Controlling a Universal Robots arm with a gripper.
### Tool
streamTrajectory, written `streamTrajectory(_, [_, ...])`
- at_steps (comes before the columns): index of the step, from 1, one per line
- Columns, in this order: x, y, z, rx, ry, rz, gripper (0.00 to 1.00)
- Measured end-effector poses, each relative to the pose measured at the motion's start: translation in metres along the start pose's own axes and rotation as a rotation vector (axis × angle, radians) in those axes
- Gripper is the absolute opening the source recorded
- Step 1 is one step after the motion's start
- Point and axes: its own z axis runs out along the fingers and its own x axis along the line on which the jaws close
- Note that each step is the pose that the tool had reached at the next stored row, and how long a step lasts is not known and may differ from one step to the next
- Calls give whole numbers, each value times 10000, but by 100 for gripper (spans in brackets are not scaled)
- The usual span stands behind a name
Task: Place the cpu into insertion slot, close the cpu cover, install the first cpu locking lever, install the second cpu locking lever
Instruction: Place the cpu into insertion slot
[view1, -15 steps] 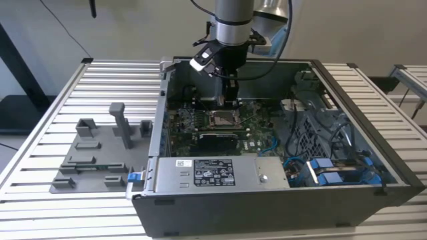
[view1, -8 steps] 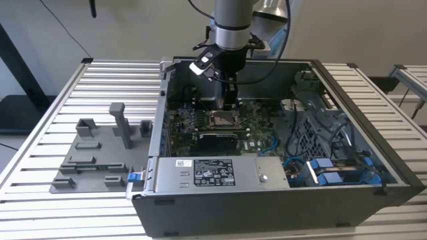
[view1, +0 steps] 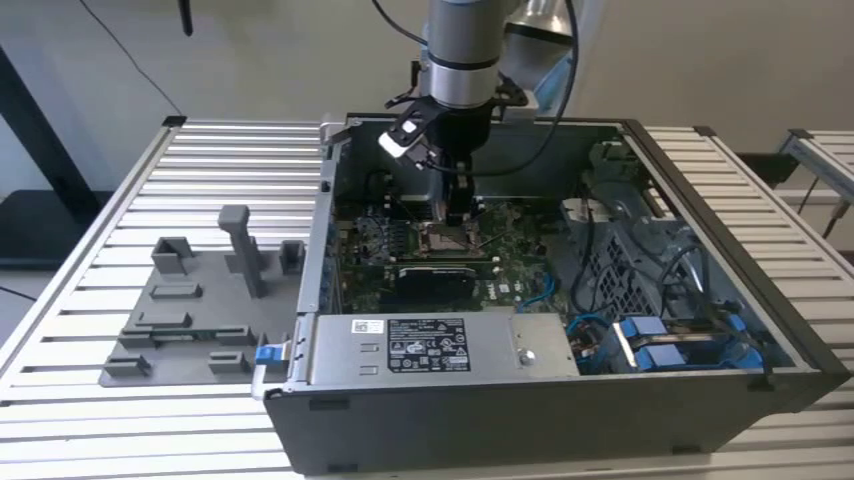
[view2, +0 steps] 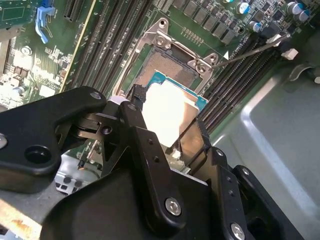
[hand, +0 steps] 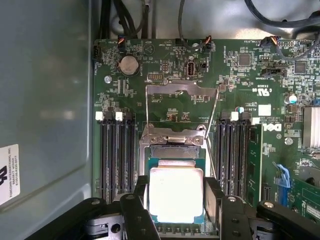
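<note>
My black gripper (hand: 176, 201) is shut on the cpu (hand: 176, 182), a bright square chip with a teal edge, one finger against each of two opposite sides. In both wrist views the chip sits low over the insertion slot (hand: 172, 151), hiding most of it; a strip of the brownish centre and the silver rim (view2: 172, 67) show past the chip (view2: 167, 112). The metal cover (hand: 181, 91) stands open and two thin lever wires (hand: 215, 117) are raised beside the slot. In the exterior view the gripper (view1: 455, 212) reaches down into the open computer case, just above the slot (view1: 445, 240).
Black memory slots (hand: 114, 155) flank the socket on both sides. The case walls (view1: 320, 230) close around the board. A labelled silver power unit (view1: 427, 345) and blue cables (view1: 661, 340) lie near the front. A grey fixture plate (view1: 200, 300) sits on the slatted table at the exterior view's left.
</note>
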Motion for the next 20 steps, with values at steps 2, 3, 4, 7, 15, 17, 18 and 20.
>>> streamTrajectory(2, [0, -1, 21, -1, 1, 0, 54])
streamTrajectory(3, [-1, -1, 33, 0, 0, 0, 54])
streamTrajectory(4, [-1, -2, 45, 0, -1, 0, 54])
streamTrajectory(7, [-2, -4, 86, 0, -1, 1, 54])
streamTrajectory(15, [-3, -9, 190, 0, -1, 12, 54])
streamTrajectory(17, [-3, -10, 210, -1, -1, 14, 54])
streamTrajectory(18, [-3, -10, 219, 0, -1, 15, 54])
streamTrajectory(20, [-4, -11, 238, -1, 0, 15, 54])
